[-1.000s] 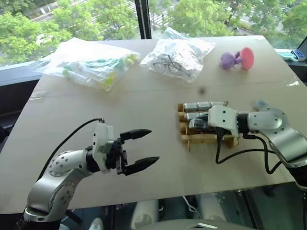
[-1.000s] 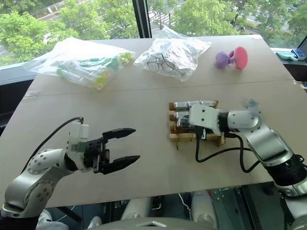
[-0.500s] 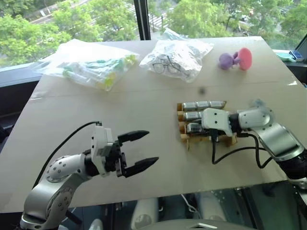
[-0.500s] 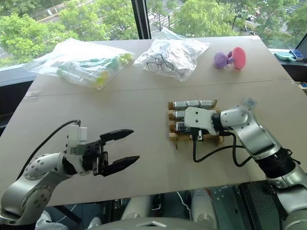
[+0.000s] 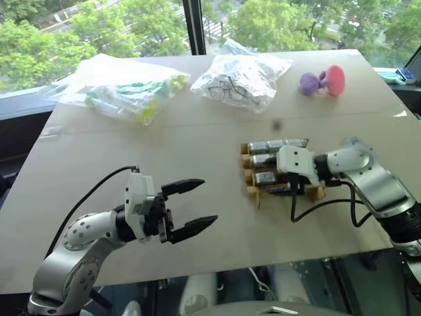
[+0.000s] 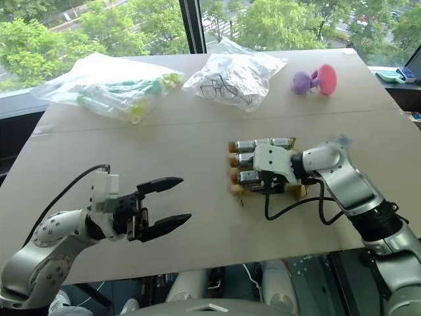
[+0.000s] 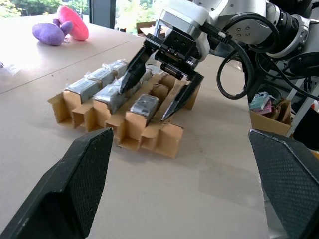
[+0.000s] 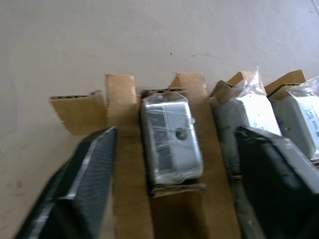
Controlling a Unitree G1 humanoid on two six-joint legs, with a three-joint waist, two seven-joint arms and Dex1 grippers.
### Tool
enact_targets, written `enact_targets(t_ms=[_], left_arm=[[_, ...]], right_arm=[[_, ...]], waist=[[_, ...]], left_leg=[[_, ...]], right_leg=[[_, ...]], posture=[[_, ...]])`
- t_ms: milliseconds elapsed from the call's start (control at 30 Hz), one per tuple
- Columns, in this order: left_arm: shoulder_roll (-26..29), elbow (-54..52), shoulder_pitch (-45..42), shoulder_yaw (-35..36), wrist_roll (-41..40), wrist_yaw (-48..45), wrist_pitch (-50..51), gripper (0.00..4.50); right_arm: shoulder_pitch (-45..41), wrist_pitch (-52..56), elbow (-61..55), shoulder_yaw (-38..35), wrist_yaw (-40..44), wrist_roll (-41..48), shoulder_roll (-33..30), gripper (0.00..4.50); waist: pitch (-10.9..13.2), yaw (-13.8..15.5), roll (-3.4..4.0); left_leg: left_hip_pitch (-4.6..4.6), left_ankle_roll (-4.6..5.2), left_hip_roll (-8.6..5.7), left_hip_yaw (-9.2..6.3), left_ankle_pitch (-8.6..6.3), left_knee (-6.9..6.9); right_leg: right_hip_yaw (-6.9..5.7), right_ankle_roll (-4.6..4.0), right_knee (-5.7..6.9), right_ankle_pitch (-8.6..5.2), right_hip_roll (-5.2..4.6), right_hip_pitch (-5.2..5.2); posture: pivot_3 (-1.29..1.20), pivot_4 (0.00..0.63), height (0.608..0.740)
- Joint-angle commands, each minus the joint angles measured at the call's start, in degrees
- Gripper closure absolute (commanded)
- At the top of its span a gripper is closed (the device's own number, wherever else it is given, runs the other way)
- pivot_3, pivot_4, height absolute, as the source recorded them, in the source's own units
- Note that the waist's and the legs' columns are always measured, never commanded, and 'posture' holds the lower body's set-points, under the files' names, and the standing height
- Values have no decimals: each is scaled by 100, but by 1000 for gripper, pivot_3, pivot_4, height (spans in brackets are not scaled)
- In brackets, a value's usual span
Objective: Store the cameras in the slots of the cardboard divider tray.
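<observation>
Your right gripper (image 7: 164, 82) sits right over the cardboard divider tray (image 5: 253, 191) at centre-right of the head views, and its fingers are spread wide, straddling a camera (image 8: 171, 139) that is down in its slot with nothing clamped on it. So that one reads as delivered: in the right wrist view the wrapped silver block lies between the cardboard walls, with a black finger standing off on either side. Look at the rest of the tray and you have plenty banked already: the far row holds silver cameras (image 5: 276, 144) side by side, the middle row shows at least one more, and the freshly seated one is in the near row. How many slots remain free is hard to call, since the arm covers the right-hand part of the tray; the left wrist view suggests at least the near corner slot next to the seated camera is still bare. Your left gripper (image 5: 191, 207), lower left of the head views, hovers above the cardboard sheet (image 5: 197, 145) with its jaws fully apart and empty, well apart from the tray. My read: you're late in the job, release done, retreat of the right arm comes next.
</observation>
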Motion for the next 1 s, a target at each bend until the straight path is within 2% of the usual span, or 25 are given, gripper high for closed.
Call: enact_targets(t_ms=[33,167,300,433,567,667,733,1000], left_arm=[[-5,-161,36,53,-12,-71,-154,0],[-22,-129,-36,16,-7,-72,-154,0],[-51,-18,-219,-119,-6,-120,-123,0],[-76,257,-590,-366,80,-292,-140,0],[-80,492,-947,-465,100,-370,-130,0],[-50,531,-1002,-429,106,-416,-135,0],[-48,518,-984,-392,110,-409,-133,0],[-92,290,-723,-298,111,-253,-140,0]], right_arm=[[252,800,-1062,-1023,-460,488,-165,165],[1068,2296,-2246,-2483,-1313,1038,-41,165],[1723,3149,-2703,-3307,-2240,893,138,165],[1956,3403,-2365,-3314,-3089,532,322,165],[1568,3526,-1518,-3481,-3944,330,903,165],[1398,3357,-914,-3595,-4161,361,1138,165],[1328,3351,-718,-3608,-4205,442,1229,165],[1141,3154,-171,-3623,-4310,567,1271,165]], waist=[[1,12,1],[-2,32,-3],[-1,21,-2],[-3,-4,3],[-2,-13,6],[-3,-6,8],[-3,-8,8],[-3,-11,9]], left_leg=[[-2,-3,-1,-1,-2,0],[-5,-1,-3,-7,-26,0],[-3,-1,-3,-9,-27,0],[4,0,-2,-5,-28,0],[3,1,3,-3,-26,0],[0,22,1,0,-10,-1],[-4,2,-1,2,2,-3],[0,25,-1,5,-11,-9]], right_leg=[[0,0,0,0,-2,-1],[-4,0,-3,-1,-7,0],[-5,-1,-3,-1,-10,1],[-5,0,-1,-1,-8,1],[-4,-1,2,0,4,0],[-1,-2,3,4,10,-1],[1,16,1,14,14,-3],[4,18,-2,15,11,-3]], posture=[[0,150,740],[0,150,740],[0,150,740],[0,150,740],[0,150,740],[0,150,740],[0,150,740],[0,150,740]])
